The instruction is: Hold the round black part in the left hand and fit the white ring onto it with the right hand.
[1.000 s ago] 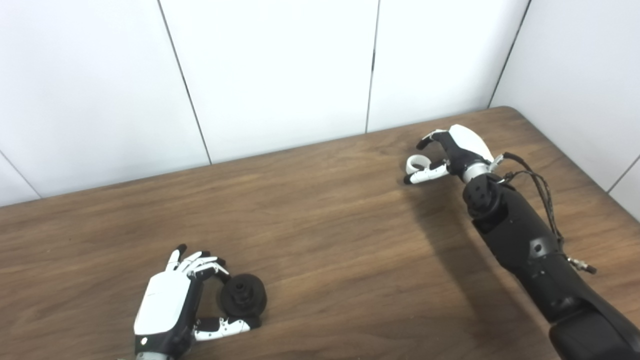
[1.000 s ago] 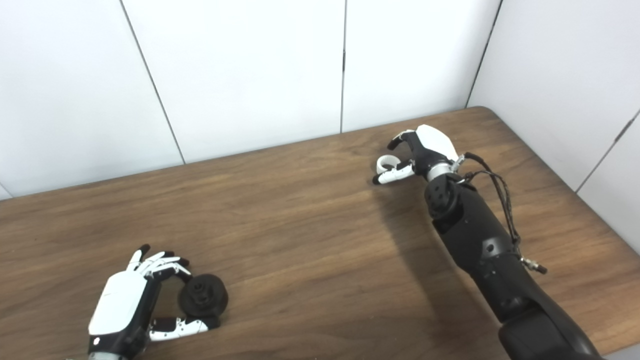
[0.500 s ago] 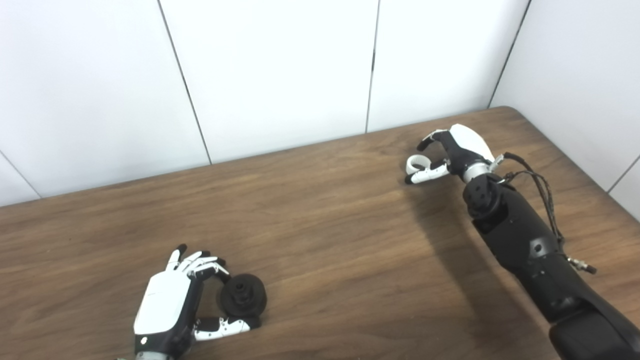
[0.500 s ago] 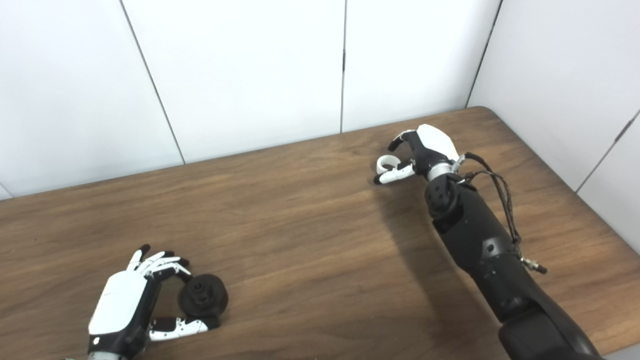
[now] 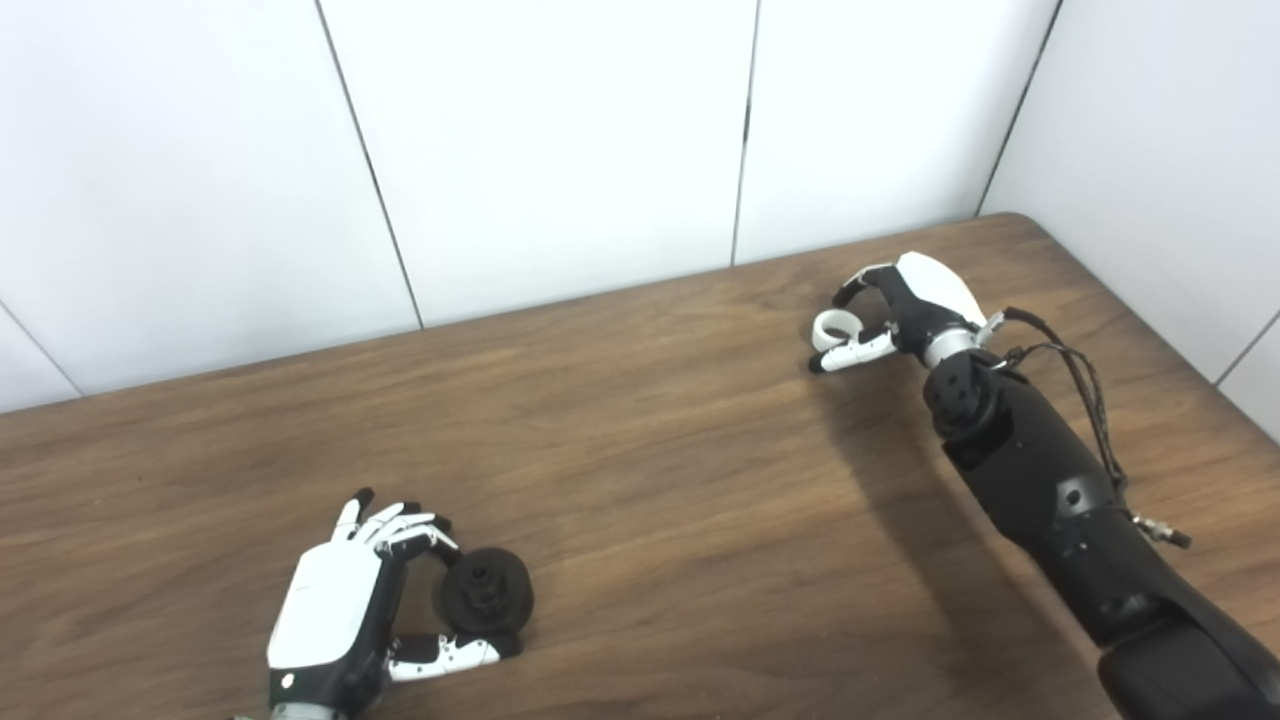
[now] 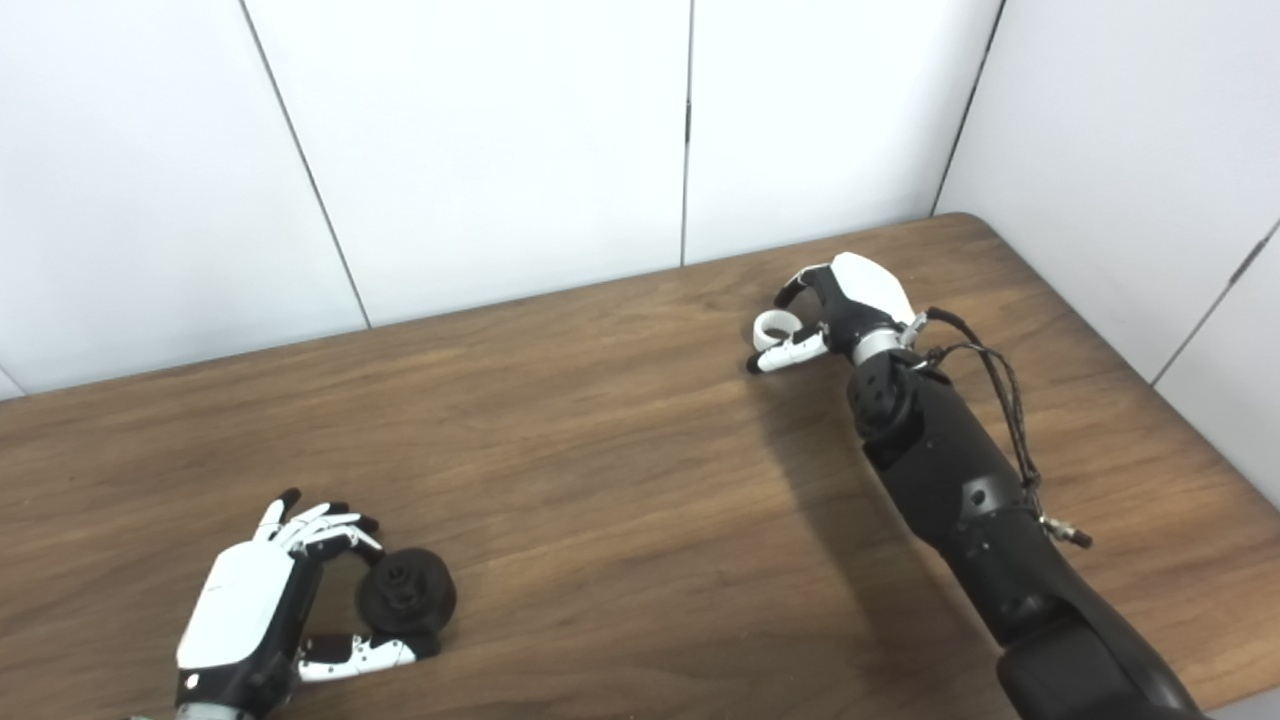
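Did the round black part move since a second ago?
No. The round black part stays put on the wooden table, cupped by the left hand.

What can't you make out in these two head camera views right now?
- Both views: whether the right robot hand grips the white ring or only brackets it; too small.
- Left robot hand wrist: cut off by bottom edge.

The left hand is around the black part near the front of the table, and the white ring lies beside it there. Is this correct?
Not quite. The white ring is far away at the right hand, seen in the left eye view. The left hand is indeed around the black part.
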You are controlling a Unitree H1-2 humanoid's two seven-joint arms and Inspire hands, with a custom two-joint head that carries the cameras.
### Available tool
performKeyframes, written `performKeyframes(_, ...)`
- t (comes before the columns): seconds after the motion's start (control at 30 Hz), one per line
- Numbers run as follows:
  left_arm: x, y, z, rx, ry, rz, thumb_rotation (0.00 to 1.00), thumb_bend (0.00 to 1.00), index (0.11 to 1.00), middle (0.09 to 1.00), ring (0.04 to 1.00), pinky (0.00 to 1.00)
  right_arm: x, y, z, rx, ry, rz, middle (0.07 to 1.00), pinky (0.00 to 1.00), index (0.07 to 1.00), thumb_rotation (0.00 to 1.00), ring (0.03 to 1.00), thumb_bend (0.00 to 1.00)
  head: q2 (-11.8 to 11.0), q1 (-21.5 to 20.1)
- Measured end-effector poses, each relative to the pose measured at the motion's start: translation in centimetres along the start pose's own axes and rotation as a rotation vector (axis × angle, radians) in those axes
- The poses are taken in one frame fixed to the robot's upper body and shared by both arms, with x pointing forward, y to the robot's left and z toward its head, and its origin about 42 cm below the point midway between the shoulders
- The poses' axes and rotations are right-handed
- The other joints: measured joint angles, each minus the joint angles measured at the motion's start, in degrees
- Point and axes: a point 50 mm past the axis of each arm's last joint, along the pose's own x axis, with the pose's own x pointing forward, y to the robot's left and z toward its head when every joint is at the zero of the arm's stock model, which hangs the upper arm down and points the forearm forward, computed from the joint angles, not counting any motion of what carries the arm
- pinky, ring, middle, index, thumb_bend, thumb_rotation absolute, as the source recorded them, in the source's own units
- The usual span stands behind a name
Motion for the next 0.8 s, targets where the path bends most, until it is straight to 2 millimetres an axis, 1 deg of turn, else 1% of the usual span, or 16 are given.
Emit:
performKeyframes(0.1, 0.0, 0.08, 0.0, 0.002, -0.001, 0.001, 0.05, 0.52, 0.485, 0.745, 0.854, 1.0, 0.0, 0.01, -0.01, 0.001, 0.001, 0.001, 0.879, 0.87, 0.66, 0.27, 0.941, 0.79, 0.0, -0.1)
performKeyframes(0.23, 0.0, 0.1, 0.02, 0.003, -0.001, 0.0, 0.05, 0.52, 0.485, 0.747, 0.858, 1.0, 0.03, 0.12, -0.16, 0.0, 0.006, 0.004, 0.884, 0.91, 0.658, 0.26, 0.945, 0.79, 0.0, -0.1)
performKeyframes(0.43, 0.0, 0.11, 0.0, 0.003, -0.002, 0.0, 0.05, 0.52, 0.485, 0.745, 0.856, 1.0, -0.01, 0.18, -0.24, 0.0, 0.006, 0.006, 0.871, 0.89, 0.645, 0.26, 0.936, 0.78, 0.1, 0.0)
performKeyframes(0.63, -0.01, 0.11, -0.01, 0.004, -0.002, 0.0, 0.05, 0.52, 0.485, 0.745, 0.857, 1.0, -0.22, 0.26, -0.47, -0.003, 0.005, 0.007, 0.867, 0.91, 0.642, 0.26, 0.934, 0.77, 0.3, -0.2)
performKeyframes(0.73, -0.01, 0.12, -0.01, 0.004, -0.002, 0.0, 0.05, 0.52, 0.485, 0.746, 0.857, 1.0, -0.31, 0.29, -0.5, -0.003, 0.005, 0.008, 0.86, 0.88, 0.643, 0.25, 0.921, 0.77, 0.3, -0.2)
performKeyframes(0.8, -0.01, 0.12, -0.01, 0.003, -0.002, -0.001, 0.05, 0.52, 0.485, 0.745, 0.855, 1.0, -0.33, 0.3, -0.51, -0.003, 0.004, 0.008, 0.858, 0.88, 0.638, 0.25, 0.917, 0.77, 0.3, 0.0)
